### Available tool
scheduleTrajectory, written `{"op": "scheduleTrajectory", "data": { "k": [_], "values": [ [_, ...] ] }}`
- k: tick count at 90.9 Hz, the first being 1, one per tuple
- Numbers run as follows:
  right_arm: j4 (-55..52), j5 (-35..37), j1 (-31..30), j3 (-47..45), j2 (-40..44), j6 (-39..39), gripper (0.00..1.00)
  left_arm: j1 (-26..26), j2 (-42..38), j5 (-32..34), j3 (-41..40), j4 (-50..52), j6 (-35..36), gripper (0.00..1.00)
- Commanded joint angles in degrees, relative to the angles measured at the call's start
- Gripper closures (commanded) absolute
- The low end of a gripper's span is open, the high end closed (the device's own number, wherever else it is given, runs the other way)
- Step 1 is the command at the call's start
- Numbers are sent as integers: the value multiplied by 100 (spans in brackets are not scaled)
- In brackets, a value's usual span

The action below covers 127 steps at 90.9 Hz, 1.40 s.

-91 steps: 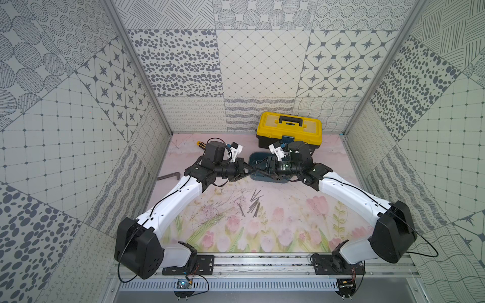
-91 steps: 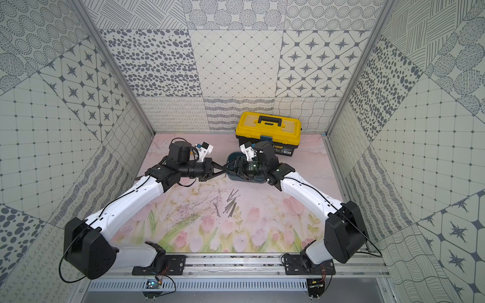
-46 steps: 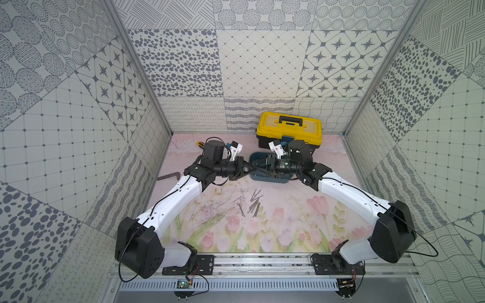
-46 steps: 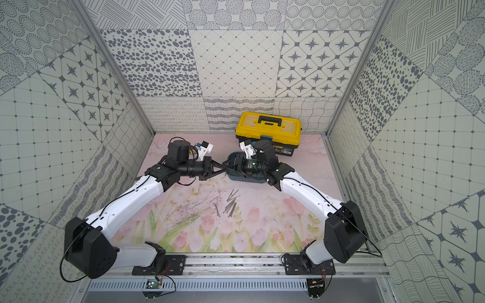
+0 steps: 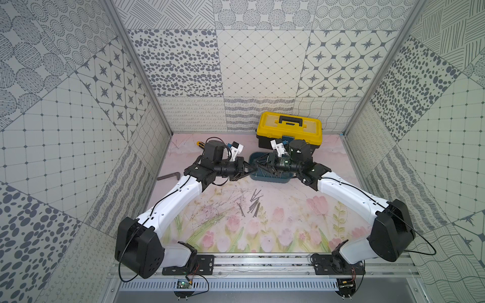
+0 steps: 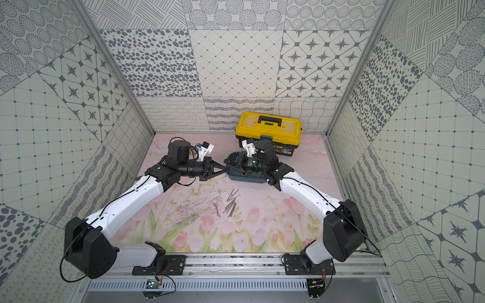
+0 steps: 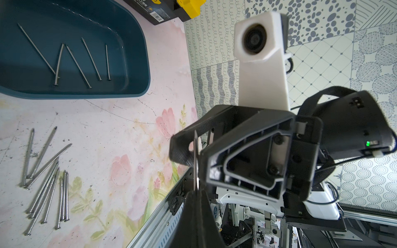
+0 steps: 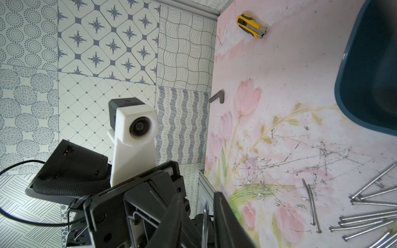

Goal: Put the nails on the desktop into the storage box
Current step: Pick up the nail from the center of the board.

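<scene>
- Nail (image 7: 195,158): a single nail stands in the air between the two arms, at the end of the box (image 7: 137,53) nearer the left arm.
- Five boxed nails (image 7: 79,62) lie flat on the box floor. The loose nails (image 7: 46,184) lie in a cluster on the table (image 7: 120,128), well apart from the box.
- Left end effector (image 7: 194,193): closed on one end of the nail.
- Right end effector (image 8: 198,199): its jaws straddle the free shank. The right wrist view shows a gap on each side, so it is not yet clamped.
- Step in hand, as judged: hand-over of the nail from left to right.
- Close the right jaws fully on the shank, clear of the left tips, before the left jaws open.
- Hold both wrists motionless during closure, because a thin round shank is likely to pivot or slip if nudged sideways.
- After transfer, carry the nail over the middle of the box and release it low. A drop from height could bounce it over the shallow wall.
</scene>
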<state>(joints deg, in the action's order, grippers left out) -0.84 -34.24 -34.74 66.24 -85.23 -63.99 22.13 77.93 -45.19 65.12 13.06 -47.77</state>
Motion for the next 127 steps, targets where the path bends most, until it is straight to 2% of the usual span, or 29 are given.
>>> {"op": "scheduleTrajectory", "data": {
  "k": [1,15,26,32,36,42,63,76,81,99,127],
  "values": [
    [228,68,4,-63,-86,6,81,-27,-32,-191,-7,-348,11,100],
    [54,135,7,25,-95,110,100,-63,-78,-165,-37,-352,-13,100],
    [-383,216,22,220,-96,397,100,-157,-116,-236,-51,-361,-80,99],
    [-694,266,90,320,-99,581,100,-253,-176,-247,-61,-373,-122,70],
    [-980,316,149,442,-107,759,100,-335,-233,-223,-69,-347,-128,57],
    [-1504,458,252,663,-149,1046,100,-473,-342,-174,-62,-238,-124,44],
    [-3595,1166,875,2011,-869,2532,100,-596,-541,367,33,700,440,32],
    [-4458,1856,1112,2807,-1562,3343,100,-596,-623,1242,130,1867,1026,26],
    [-4698,2101,1135,3095,-1840,3592,100,-595,-657,1620,105,2167,1212,20],
    [-5014,2711,1145,3738,-2542,4155,100,-596,-720,1932,-107,2479,1551,9],
    [-5095,3142,1141,3817,-3132,4643,100,-596,-854,2286,-394,2427,1739,2]
  ]
}}
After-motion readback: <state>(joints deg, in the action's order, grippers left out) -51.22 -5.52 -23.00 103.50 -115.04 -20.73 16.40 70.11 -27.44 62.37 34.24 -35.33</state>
